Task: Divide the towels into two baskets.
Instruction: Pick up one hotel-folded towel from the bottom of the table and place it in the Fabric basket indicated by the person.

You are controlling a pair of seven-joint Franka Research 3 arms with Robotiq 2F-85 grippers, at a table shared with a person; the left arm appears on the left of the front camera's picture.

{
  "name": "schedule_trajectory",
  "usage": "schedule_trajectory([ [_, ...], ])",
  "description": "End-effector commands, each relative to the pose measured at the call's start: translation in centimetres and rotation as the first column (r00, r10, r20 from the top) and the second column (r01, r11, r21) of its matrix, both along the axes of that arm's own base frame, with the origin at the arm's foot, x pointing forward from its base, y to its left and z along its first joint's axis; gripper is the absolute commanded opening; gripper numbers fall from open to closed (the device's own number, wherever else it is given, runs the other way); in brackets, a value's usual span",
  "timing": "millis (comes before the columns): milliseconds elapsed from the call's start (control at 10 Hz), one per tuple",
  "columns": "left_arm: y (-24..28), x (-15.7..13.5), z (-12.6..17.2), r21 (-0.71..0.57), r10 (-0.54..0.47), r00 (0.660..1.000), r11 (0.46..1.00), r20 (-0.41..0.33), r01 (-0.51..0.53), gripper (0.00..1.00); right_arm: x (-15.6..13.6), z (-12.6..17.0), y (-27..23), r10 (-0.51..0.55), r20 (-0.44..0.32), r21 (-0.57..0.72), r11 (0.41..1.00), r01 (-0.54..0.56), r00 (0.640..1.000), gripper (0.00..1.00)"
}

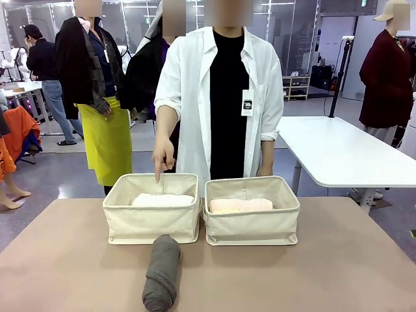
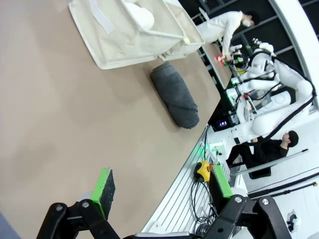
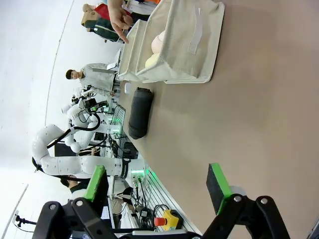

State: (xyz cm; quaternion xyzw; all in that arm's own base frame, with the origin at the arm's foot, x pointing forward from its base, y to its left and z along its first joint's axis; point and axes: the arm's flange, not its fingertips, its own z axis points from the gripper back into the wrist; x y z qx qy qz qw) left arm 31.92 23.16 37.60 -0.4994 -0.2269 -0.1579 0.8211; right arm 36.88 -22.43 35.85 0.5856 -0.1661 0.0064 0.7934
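Towels are lying in both baskets; grey towel is waiting, person's hand pointing, both grippers gaping empty.

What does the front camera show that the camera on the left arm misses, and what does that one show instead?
Front view alone: the person's hand pointing down into the left basket, the right basket holding a pale pink towel with a pale yellow edge beneath, and the white towel lying whole.

Left wrist view alone: the left gripper, its jaws wide open with nothing between them, hanging above the table near its edge.

Both: the dark grey towel lying on the table in front of the left basket.
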Motion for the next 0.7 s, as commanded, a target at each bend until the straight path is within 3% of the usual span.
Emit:
schedule_trajectory([
  [0,-6.3,0.1,4.0,0.112,-0.051,0.997,0.992,-0.051,0.056,0.96,0.1,0.1,0.1,0.001,0.004,-0.004,1.0,-0.001,1.0,1.0],
  [400,-19.8,0.6,6.7,0.311,-0.072,0.986,0.943,-0.148,0.116,0.96,0.1,0.1,0.1,0.001,0.004,-0.004,1.0,-0.001,1.0,1.0],
  [600,-25.2,0.2,6.5,0.358,-0.016,0.988,0.931,-0.153,0.07,0.96,0.1,0.1,0.1,0.001,0.004,-0.004,1.0,-0.001,1.0,1.0],
])
